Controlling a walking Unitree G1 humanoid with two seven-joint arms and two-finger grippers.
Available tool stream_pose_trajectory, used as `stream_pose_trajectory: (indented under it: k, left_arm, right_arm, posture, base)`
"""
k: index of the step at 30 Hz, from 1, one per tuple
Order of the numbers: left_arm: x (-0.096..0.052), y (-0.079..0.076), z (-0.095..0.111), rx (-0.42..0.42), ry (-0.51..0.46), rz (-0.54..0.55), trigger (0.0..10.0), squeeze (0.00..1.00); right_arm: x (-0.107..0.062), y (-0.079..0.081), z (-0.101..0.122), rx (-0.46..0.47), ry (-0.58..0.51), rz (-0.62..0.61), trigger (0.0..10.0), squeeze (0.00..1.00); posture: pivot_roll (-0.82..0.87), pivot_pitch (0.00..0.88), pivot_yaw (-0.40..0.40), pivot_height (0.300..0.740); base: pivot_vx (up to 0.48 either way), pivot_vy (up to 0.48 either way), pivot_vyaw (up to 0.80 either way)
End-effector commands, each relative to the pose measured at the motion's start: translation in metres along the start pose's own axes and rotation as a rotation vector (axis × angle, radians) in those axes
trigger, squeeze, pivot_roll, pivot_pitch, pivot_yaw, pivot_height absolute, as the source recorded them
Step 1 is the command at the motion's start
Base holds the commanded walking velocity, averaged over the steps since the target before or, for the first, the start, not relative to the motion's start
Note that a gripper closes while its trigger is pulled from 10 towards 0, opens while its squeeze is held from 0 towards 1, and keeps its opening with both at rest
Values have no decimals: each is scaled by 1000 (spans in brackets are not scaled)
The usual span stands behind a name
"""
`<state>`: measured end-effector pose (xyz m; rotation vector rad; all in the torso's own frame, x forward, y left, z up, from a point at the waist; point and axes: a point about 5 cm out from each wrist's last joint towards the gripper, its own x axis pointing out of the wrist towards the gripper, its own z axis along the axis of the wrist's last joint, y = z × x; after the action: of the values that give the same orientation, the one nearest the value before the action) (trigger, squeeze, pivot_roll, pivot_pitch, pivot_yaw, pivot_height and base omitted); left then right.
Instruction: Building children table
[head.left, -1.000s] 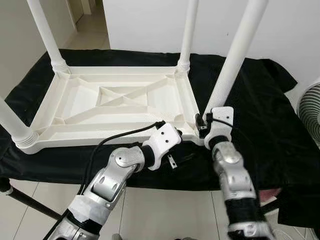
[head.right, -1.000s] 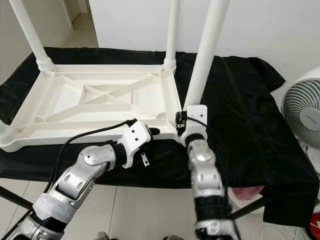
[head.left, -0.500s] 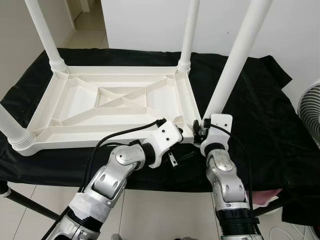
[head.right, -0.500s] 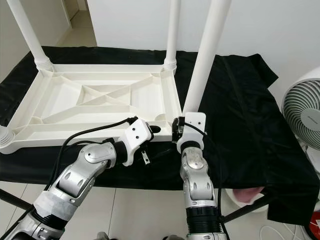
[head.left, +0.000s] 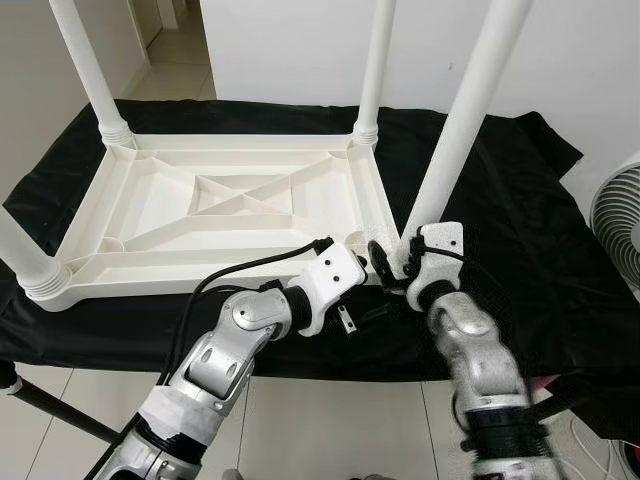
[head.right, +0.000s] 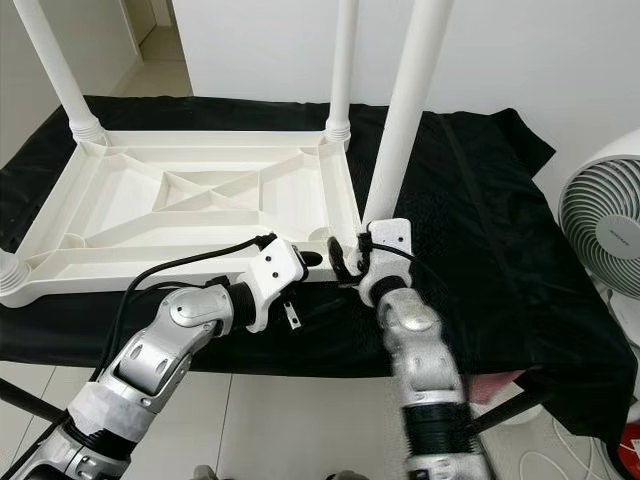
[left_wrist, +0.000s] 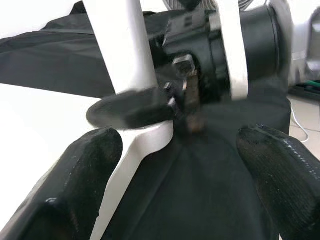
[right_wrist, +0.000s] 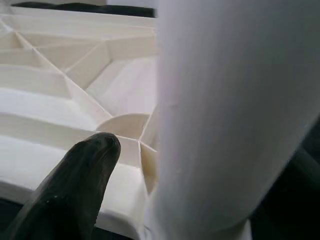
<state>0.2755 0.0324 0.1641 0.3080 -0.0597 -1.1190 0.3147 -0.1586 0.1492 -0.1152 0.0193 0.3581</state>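
Note:
The white plastic table (head.left: 150, 268) lies upside down on a black cloth (head.left: 520, 220), with its legs pointing up. My right gripper (head.left: 392, 262) straddles the base of the front right leg (head.left: 465, 120). In the right wrist view one black finger (right_wrist: 75, 185) stands a little apart from that leg (right_wrist: 230, 110), so the gripper is open; the other finger is hidden behind the leg. My left gripper (left_wrist: 175, 175) is open and holds nothing. It sits just left of the same corner, pointing at the leg (left_wrist: 122, 45) and the right wrist (left_wrist: 240, 45).
Three more legs stand up at the back left (head.left: 88, 65), back right (head.left: 375, 65) and front left (head.left: 22, 245). A white fan (head.right: 600, 230) stands on the floor to the right. Pale tiled floor shows below the cloth's front edge.
My right forearm has swung out to the right, and a black finger has come away from the leg's base toward the left. The left arm has stayed put.

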Motion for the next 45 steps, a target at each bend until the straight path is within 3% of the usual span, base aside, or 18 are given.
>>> stream_pose_trajectory:
  k: [1, 2, 4, 12, 13, 15, 16, 17, 20, 21, 22, 34, 36, 37, 40, 43, 45]
  left_arm:
    - [2, 0, -1, 2, 1, -5, 10000, 0]
    - [2, 0, -1, 2, 1, -5, 10000, 0]
    - [3, 2, -1, 5, 0, -5, 10000, 0]
    - [3, 4, 1, 13, -1, -3, 10000, 0]
    - [2, 5, 1, 15, -1, -2, 10000, 0]
    - [2, 5, 1, 15, -1, -2, 10000, 0]
    - [2, 6, 1, 17, -1, 1, 10000, 0]
    - [2, 6, 1, 18, -1, 2, 10000, 0]
    - [2, 6, 1, 18, -1, 2, 10000, 0]
    - [2, 7, 2, 18, -1, 3, 10000, 0]
    - [2, 7, 2, 19, -2, 2, 10000, 0]
    - [3, 7, 2, 18, -4, -4, 10000, 0]
    - [4, 7, 2, 16, -5, -4, 10000, 0]
    - [4, 6, 2, 15, -5, -5, 10000, 0]
    - [4, 6, 2, 14, -5, -6, 10000, 0]
    - [3, 4, 1, 11, -3, -8, 10000, 0]
    - [3, 4, 1, 10, -2, -8, 10000, 0]
  right_arm:
    - [3, -1, -2, -29, 2, 147, 10000, 0]
    - [3, -1, -2, -29, 2, 147, 10000, 0]
    - [9, -10, -6, -114, 39, 306, 10000, 0]
    - [20, -12, -8, -149, 59, 366, 10000, 0]
    - [23, -13, -8, -158, 65, 382, 9529, 0]
    - [23, -13, -8, -158, 65, 382, 9529, 0]
    - [28, -13, -9, -164, 69, 403, 6196, 0]
    - [29, -14, -9, -165, 69, 412, 4627, 0]
    - [29, -14, -9, -165, 69, 412, 4627, 0]
    - [30, -14, -10, -164, 68, 418, 2863, 0]
    - [31, -14, -10, -161, 63, 429, 0, 0]
    - [27, -15, -18, -93, 26, 401, 0, 0]
    - [26, -16, -19, -84, 22, 378, 392, 0]
    - [26, -16, -20, -75, 24, 342, 10000, 0]
    - [26, -16, -20, -75, 25, 292, 10000, 0]
    - [27, -14, -15, -21, 17, 73, 10000, 0]
    - [26, -13, -14, -3, 15, 29, 10000, 0]
  posture:
    - [-145, 19, 2, 740]
    - [-145, 19, 2, 740]
    - [-145, 13, 7, 740]
    - [-139, 11, 12, 740]
    - [-137, 11, 13, 740]
    - [-137, 11, 13, 740]
    - [-135, 13, 14, 740]
    - [-134, 14, 17, 740]
    - [-134, 14, 17, 740]
    - [-134, 14, 17, 740]
    - [-135, 18, 21, 740]
    - [-140, 30, 23, 740]
    - [-140, 30, 23, 740]
    - [-140, 36, 22, 740]
    - [-140, 39, 22, 740]
    - [-141, 43, 24, 740]
    - [-141, 43, 24, 740]
  base:
    - [0, 0, 0]
    - [0, 0, 0]
    - [0, 0, 0]
    - [0, 0, 0]
    - [0, 0, 0]
    - [0, 0, 0]
    - [0, 0, 0]
    - [0, 0, 0]
    - [0, 0, 0]
    - [0, 0, 0]
    - [0, 0, 0]
    - [0, 0, 0]
    - [0, 0, 0]
    - [0, 0, 0]
    - [0, 0, 0]
    - [0, 0, 0]
    - [0, 0, 0]
